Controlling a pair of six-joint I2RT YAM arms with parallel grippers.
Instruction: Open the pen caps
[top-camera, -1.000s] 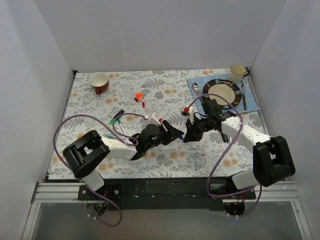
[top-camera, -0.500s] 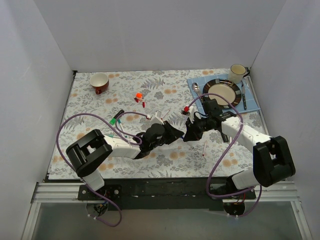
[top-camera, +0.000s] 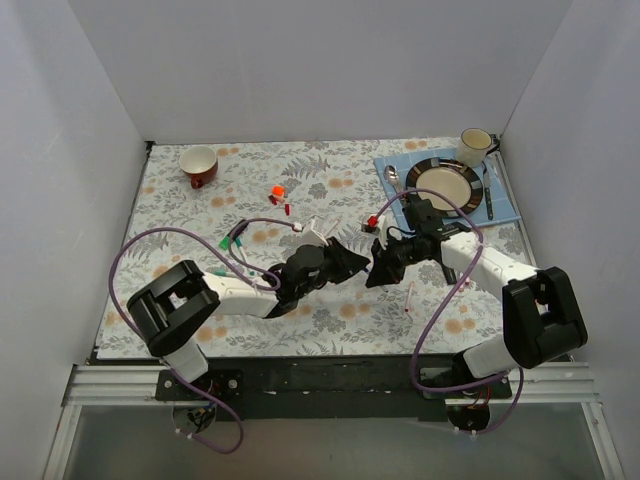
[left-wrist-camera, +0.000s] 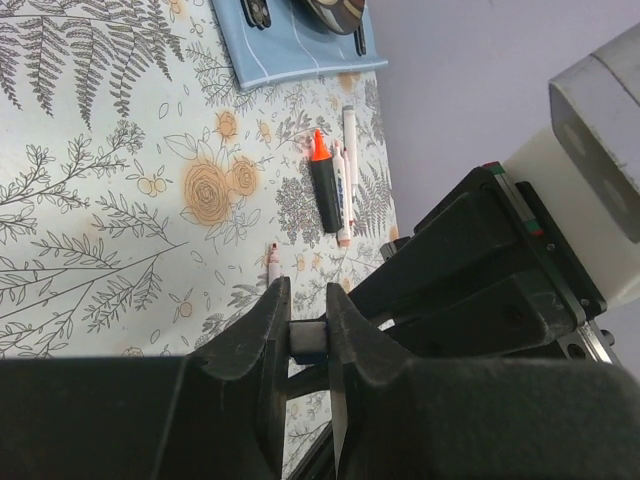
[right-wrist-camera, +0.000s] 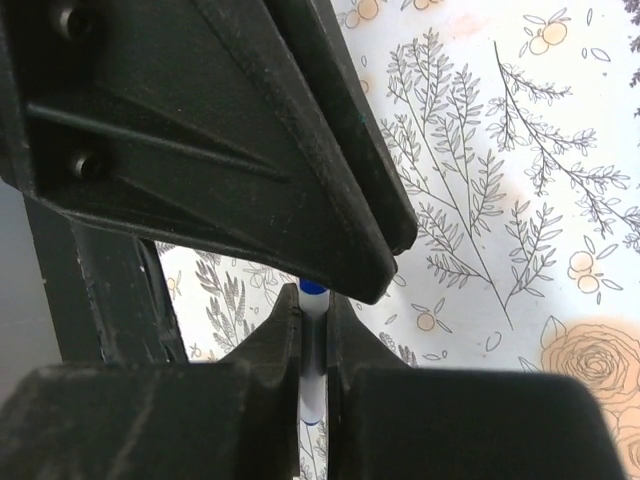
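My left gripper (top-camera: 350, 264) and right gripper (top-camera: 376, 270) meet tip to tip at the table's middle. In the right wrist view my right gripper (right-wrist-camera: 312, 293) is shut on a thin white-barrelled pen (right-wrist-camera: 313, 396). Its blue end runs under the left gripper's finger. In the left wrist view my left gripper (left-wrist-camera: 305, 290) is shut on a small pale end piece (left-wrist-camera: 308, 340), which seems to be that pen's cap end. An orange-capped black marker (left-wrist-camera: 323, 185) and white pens (left-wrist-camera: 348, 150) lie on the table. Loose orange and red caps (top-camera: 277, 190) lie farther back.
A red cup (top-camera: 199, 165) stands back left. A plate (top-camera: 444, 183) on a blue placemat (top-camera: 505, 205), with a spoon (top-camera: 393, 178), a knife (top-camera: 489, 190) and a mug (top-camera: 474, 146), sits back right. A green-capped pen (top-camera: 232, 240) lies left and another pen (top-camera: 408, 297) lies right.
The left wrist has shifted slightly up, and the right gripper has stayed in place. Both are now shut and pressed together on the pen.
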